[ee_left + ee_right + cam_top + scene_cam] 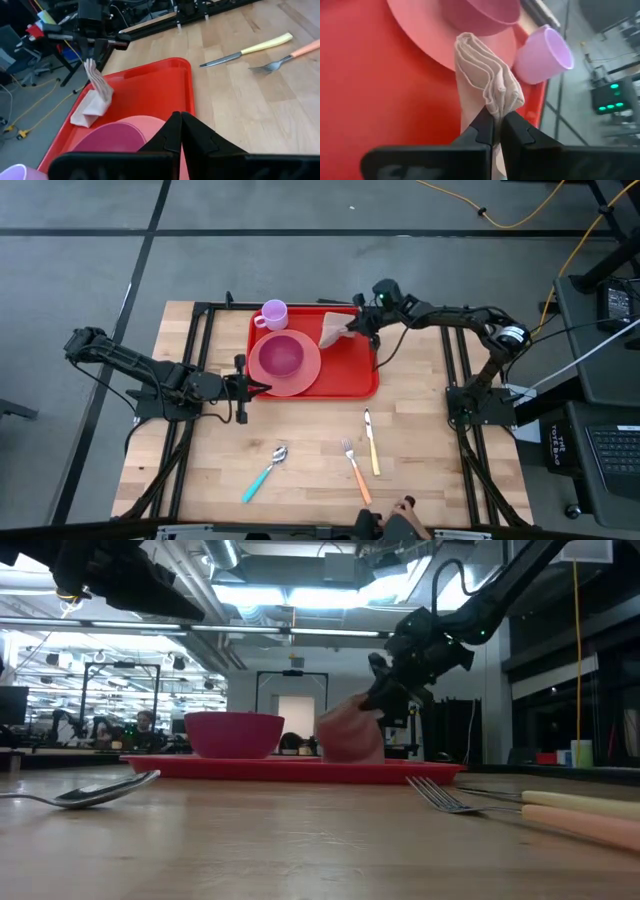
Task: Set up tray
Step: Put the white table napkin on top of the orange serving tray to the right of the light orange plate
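Nearest the low camera we see a spoon [85, 791] and a fork [445, 797] on the bare table [420, 470], with a knife [371, 440] beside the fork, all in front of the tray [350, 370].

The tray sits at the table's far middle. In it we see a pink plate [300, 375] with a darker pink bowl [278, 356] on it, toward the tray's left end. A lilac cup [274, 314] stands at the tray's far left corner, just beside the plate. A beige napkin [334, 330] is at the tray's far right part, its lower end on the tray floor.

The right gripper [496, 129] is over the tray's far right corner, jaws pinched shut on the napkin's folded top, holding it upright.

The left gripper [180, 131] is at the tray's left edge, by the plate, jaws fully closed, tips together, nothing in them.

A hand [403, 507] shows at the table's near edge.
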Action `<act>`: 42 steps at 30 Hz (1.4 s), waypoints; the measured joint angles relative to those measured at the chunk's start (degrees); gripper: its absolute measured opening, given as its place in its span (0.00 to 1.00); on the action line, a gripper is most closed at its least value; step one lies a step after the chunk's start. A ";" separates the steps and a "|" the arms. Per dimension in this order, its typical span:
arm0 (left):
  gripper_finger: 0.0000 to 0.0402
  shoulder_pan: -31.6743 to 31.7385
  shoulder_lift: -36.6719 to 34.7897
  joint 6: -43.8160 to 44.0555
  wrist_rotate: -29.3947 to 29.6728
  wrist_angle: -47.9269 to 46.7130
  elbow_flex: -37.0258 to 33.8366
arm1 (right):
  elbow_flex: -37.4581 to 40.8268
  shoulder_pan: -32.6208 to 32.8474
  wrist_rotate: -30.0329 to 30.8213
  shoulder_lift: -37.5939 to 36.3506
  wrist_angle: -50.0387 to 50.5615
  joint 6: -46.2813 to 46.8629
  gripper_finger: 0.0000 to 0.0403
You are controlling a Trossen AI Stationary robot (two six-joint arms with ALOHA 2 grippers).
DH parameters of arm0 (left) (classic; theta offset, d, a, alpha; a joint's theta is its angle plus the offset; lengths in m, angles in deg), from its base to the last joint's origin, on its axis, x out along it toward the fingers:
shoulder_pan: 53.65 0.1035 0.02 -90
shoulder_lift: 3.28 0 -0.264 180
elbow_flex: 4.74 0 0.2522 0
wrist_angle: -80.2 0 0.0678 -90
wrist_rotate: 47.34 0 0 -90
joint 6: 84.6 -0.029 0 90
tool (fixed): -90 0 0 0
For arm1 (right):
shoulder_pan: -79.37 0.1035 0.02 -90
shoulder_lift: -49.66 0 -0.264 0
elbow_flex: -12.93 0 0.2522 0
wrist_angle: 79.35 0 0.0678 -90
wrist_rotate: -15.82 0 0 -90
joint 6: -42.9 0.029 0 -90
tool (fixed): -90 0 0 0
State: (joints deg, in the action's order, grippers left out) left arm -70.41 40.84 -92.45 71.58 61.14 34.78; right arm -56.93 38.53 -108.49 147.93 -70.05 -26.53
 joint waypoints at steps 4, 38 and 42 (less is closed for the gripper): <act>0.01 0.00 0.00 -2.44 -0.04 0.00 0.00 | -0.02 0.95 0.07 -0.06 4.97 0.00 0.04; 0.01 0.00 0.00 -0.40 -0.07 -0.01 0.00 | 4.33 9.56 6.38 -0.10 17.70 8.75 0.07; 0.00 0.00 0.00 -0.40 -0.07 -0.02 0.00 | 4.35 9.56 6.41 -0.10 17.25 15.29 0.19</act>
State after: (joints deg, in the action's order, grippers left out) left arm -70.41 40.84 -92.85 71.52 61.12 34.78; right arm -52.58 48.09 -102.08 147.83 -52.80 -11.24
